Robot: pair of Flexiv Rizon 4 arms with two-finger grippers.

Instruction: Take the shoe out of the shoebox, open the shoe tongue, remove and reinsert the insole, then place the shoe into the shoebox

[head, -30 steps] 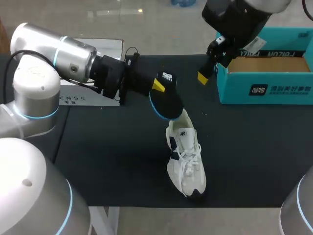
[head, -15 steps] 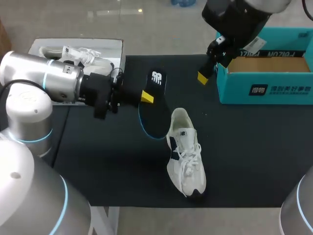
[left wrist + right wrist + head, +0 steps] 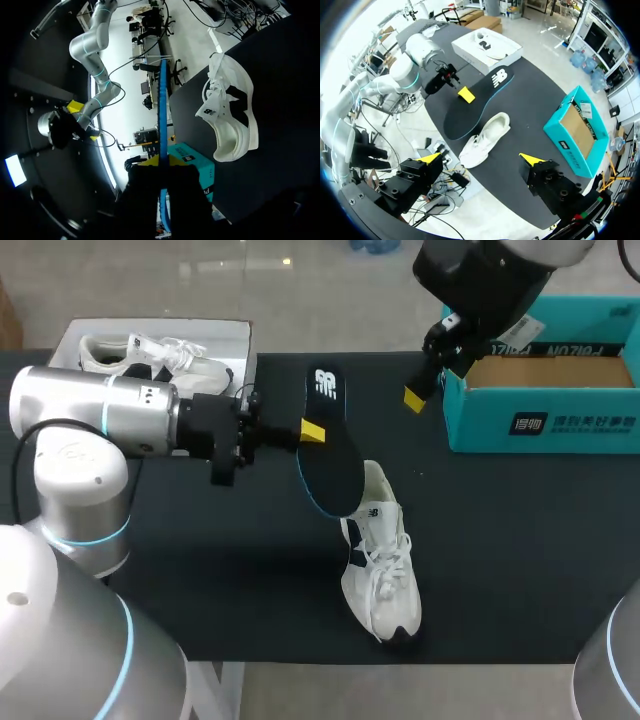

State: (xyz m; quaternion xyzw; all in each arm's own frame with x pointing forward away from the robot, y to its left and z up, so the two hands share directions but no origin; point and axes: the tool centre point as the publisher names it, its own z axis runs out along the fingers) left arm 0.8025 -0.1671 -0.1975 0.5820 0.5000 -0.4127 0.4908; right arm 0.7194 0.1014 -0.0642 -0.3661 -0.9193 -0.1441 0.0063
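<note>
Black insole (image 3: 330,455) is out, gripped by the left pincer (image 3: 312,430); the right pincer (image 3: 481,158) gapes empty. Reinserting it and boxing the shoe (image 3: 380,560) remain.

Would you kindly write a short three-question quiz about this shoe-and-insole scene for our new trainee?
1. True or false: the white lace-up sneaker lies on the black tabletop, outside the teal cardboard shoebox.
2. What does the left gripper hold? A) the black, blue-edged insole B) a shoelace C) nothing
3. Fill in: the fingers of the right gripper stand ___.
Key: 1 true; 2 A; 3 open.
</note>
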